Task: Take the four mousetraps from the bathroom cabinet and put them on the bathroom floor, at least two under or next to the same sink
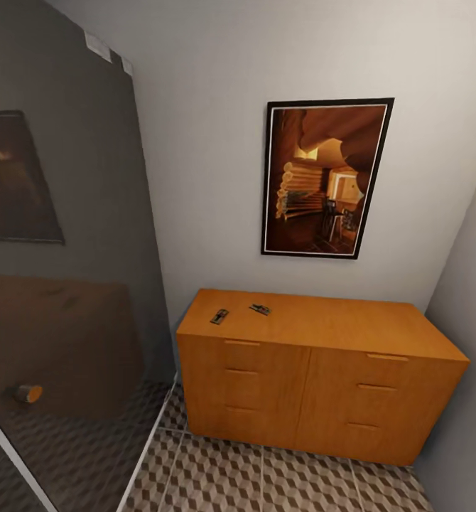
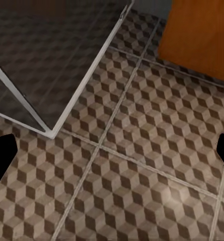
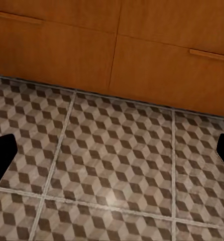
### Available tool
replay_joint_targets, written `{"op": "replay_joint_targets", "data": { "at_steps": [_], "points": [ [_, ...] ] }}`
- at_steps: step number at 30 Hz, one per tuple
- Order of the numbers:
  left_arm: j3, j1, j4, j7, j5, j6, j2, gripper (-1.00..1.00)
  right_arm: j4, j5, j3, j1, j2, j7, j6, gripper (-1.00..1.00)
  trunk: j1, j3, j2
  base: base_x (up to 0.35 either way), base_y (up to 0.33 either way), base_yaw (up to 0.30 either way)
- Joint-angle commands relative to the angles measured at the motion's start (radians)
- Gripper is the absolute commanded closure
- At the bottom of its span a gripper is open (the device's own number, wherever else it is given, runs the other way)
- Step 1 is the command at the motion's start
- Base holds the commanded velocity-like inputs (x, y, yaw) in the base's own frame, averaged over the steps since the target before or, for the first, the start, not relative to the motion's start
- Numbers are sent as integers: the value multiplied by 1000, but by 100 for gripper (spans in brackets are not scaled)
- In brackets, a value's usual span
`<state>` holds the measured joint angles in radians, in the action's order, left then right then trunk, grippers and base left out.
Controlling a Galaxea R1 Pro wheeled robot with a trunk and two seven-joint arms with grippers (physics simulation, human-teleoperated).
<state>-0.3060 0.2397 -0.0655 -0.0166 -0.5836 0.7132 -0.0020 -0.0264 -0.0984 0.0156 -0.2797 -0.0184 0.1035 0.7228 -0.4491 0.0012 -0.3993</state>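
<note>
Facing the cabinet (image 1: 316, 370), orange-brown wood with a smooth flat top, drawer fronts in two columns and slim matching bar handles. Two mousetraps on its top near the left end: one (image 1: 219, 316) close to the front edge, the other (image 1: 260, 308) just beside it, a little farther back and to the right; both small flat tan boards with dark wire parts, lying flat, apart from each other. Only two of the four visible here. Left hand (image 2: 112, 155) spread wide, dark fingertips at the two edges of the wrist view, empty, aimed at the bathroom floor (image 2: 142, 165). Right hand (image 3: 112, 155) likewise wide and empty, over the floor tiles just in front of the cabinet's drawer fronts. Floor in brown, beige and white cube-pattern tile with pale grout lines, slightly glossy. On the left, a dark glass panel (image 1: 67, 284) with a pale frame, reflecting the cabinet and a picture; on the far wall a black-framed picture (image 1: 327, 178) in warm browns. Step in hand, by judgement: closing in on the cabinet to reach the traps. Best done by squaring up to the left end, raising an arm above the top, then descending straight down over the nearer trap with fingers straddling its short sides, since such thin boards likely slide on smooth wood if nudged sideways. Worth keeping clear of the glass panel on the left.
</note>
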Motion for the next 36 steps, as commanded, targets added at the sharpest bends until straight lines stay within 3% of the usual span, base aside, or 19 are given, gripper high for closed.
{"op": "replay_joint_targets", "data": {
  "at_steps": [1, 12, 36],
  "points": [
    [-8, 1, -3, -1, -4, 5, 0, -100, -3, -11, 1, -1, 0, 10, 3, -100, -1, 0, -1, 296, -200, 0],
    [-7, 1, -3, 0, -5, 6, 4, -100, -3, -11, 2, -1, 0, 10, 3, -100, -1, 0, -1, 269, -121, 0],
    [-4, 1, -3, 0, -5, 15, 9, -100, -3, -11, 2, -1, 0, 4, 3, -100, -1, 8, -1, 27, 6, -60]
  ]
}}
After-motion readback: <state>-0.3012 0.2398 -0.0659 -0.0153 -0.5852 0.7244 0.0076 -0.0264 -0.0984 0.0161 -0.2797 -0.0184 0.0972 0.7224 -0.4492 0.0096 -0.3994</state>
